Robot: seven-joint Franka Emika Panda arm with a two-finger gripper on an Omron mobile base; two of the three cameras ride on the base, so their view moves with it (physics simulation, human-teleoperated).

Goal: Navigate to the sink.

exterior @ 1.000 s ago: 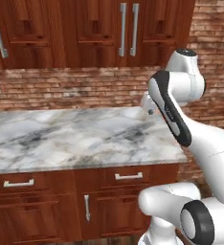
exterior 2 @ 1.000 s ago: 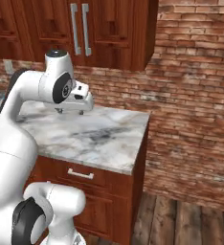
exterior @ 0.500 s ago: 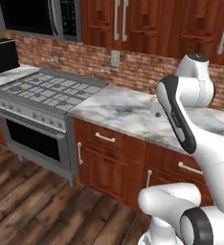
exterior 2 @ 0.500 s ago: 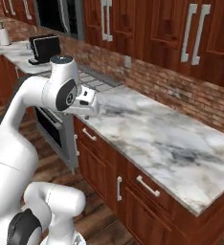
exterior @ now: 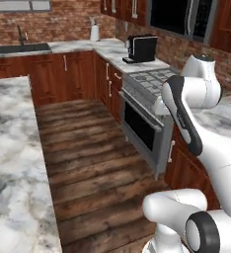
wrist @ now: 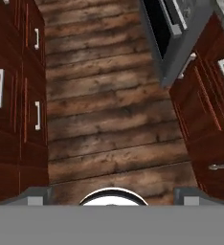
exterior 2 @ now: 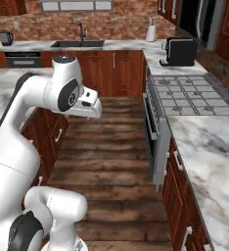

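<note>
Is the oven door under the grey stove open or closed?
Closed. The dark oven door under the grey grated stove top sits flat against the oven front, its long silver handle level along the top edge.

A dark wooden plank floor [exterior: 88, 153] runs between the cabinet rows. The far marble counter [exterior 2: 126, 45] carries the black sink [exterior 2: 77, 44] with its slim faucet [exterior 2: 80, 32], a white upright object, perhaps a paper towel roll [exterior 2: 150, 31], and a black coffee machine [exterior 2: 180, 51] near the corner. A small dark appliance [exterior 2: 6, 37] stands at the counter's left end, too small to identify.
</note>
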